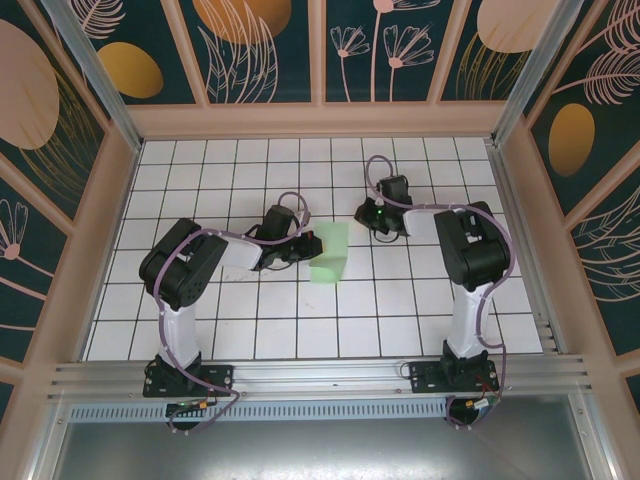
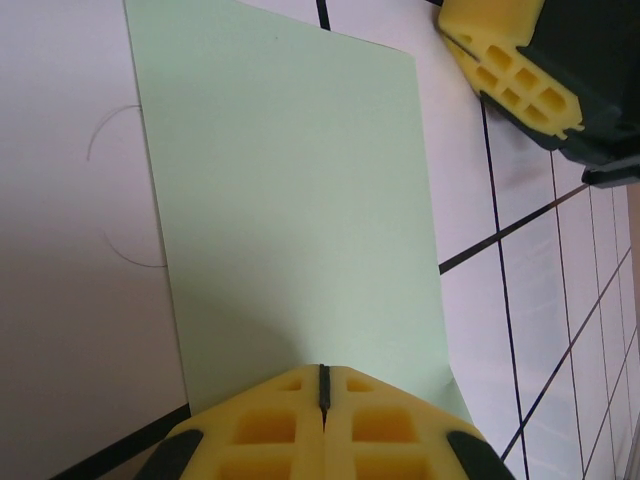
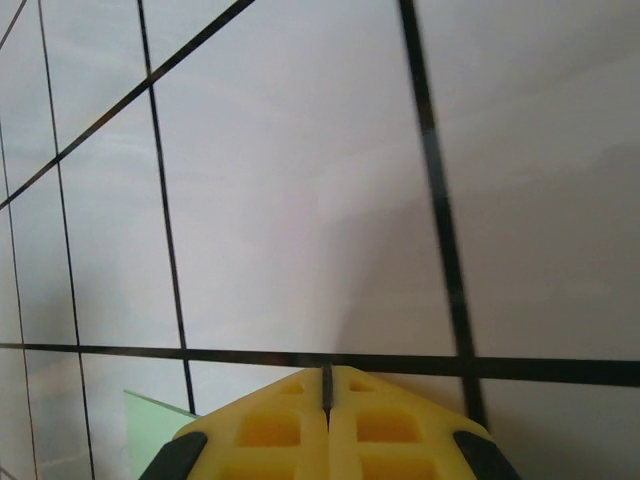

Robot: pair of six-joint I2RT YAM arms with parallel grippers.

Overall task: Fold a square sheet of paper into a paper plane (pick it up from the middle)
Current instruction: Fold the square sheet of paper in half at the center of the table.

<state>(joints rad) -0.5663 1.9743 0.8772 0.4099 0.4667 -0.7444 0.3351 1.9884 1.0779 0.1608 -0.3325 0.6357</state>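
Both grippers are down at table level near the middle of the white grid table (image 1: 200, 180).

Left gripper (image 1: 313, 244) – jaws fully closed. On its wrist cam the two yellow pads (image 2: 300, 425) meet with only a thin seam between them. The tips sit right at the near edge of the sheet of paper (image 2: 290, 200), which spreads out flat ahead of them. I can't tell if the pads are pressing on the paper or just over it, and I can't see paper pinched in the seam.

Right gripper (image 1: 365, 215) – also closed, same thin seam between the pads (image 3: 390, 430) on its own cam. It's over bare tile. A small green corner of the sheet (image 3: 150, 430) pokes out at the lower left of its pads, so it's just beside the paper, not on it. From the left wrist cam, one of the right arm's yellow fingers (image 2: 515, 80) sits past the sheet's far corner, with a strip of tile between them.

From above, the paper (image 1: 330, 252) lies between the two grippers, the left one at its left edge, the right one off its upper right corner. It reads as a rectangle, taller than wide (probably folded over, but I can't make out layers). The lower end looks brighter.

There's a faint pencil arc on the tile (image 2: 105, 232) just left of the sheet.
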